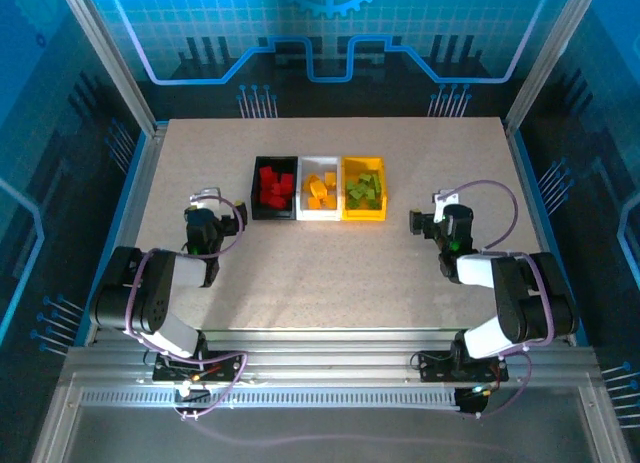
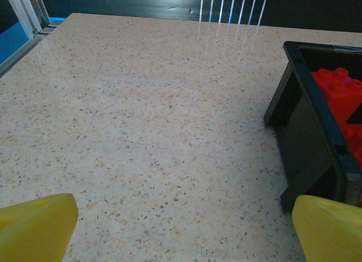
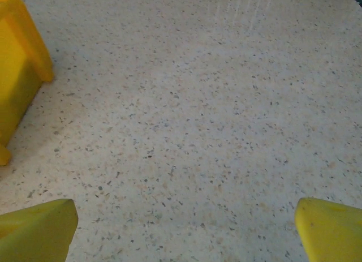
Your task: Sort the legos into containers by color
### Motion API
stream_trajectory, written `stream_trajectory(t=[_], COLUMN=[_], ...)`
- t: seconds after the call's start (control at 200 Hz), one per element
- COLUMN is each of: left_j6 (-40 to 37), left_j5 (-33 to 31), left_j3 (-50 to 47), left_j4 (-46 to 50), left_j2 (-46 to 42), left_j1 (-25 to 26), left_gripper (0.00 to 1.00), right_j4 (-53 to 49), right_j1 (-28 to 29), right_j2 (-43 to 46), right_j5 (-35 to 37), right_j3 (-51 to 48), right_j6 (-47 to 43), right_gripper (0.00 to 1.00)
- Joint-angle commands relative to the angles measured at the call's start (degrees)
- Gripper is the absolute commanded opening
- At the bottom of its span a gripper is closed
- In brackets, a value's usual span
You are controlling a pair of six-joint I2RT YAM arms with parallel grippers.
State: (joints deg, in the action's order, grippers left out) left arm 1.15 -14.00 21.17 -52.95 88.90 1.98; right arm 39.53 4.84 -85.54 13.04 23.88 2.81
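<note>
The legos (image 1: 274, 186) lie in the joined containers (image 1: 320, 217) at upper centre of the top view — red in the black bin (image 1: 254, 191), orange in the white, green in the yellow bin (image 1: 364, 215) — the row's long axis running left to right. The left fingers (image 2: 37, 228), spread and empty, sit lower left of the black bin's glossy wall; the right fingers (image 3: 37, 228), equally released, sit lower right of the yellow bin above speckled tabletop (image 3: 186, 103).
</note>
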Motion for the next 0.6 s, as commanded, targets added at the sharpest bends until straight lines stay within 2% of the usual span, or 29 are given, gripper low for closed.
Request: stream_trajectory(t=[0.0, 0.595], left_j6=[0.1, 0.1], left_j5=[1.0, 1.1], left_j3=[-0.3, -0.2], left_j4=[-1.9, -1.9], left_j2=[0.2, 0.2], left_j1=[-0.5, -0.5], left_gripper=[0.99, 0.99], right_j4=[4.8, 5.5], right_j1=[-0.7, -0.5], right_j2=[-0.3, -0.4], right_j5=[-2.4, -2.0], right_j3=[-0.1, -0.2], right_j6=[-0.9, -1.1], right_gripper=[1.00, 1.00])
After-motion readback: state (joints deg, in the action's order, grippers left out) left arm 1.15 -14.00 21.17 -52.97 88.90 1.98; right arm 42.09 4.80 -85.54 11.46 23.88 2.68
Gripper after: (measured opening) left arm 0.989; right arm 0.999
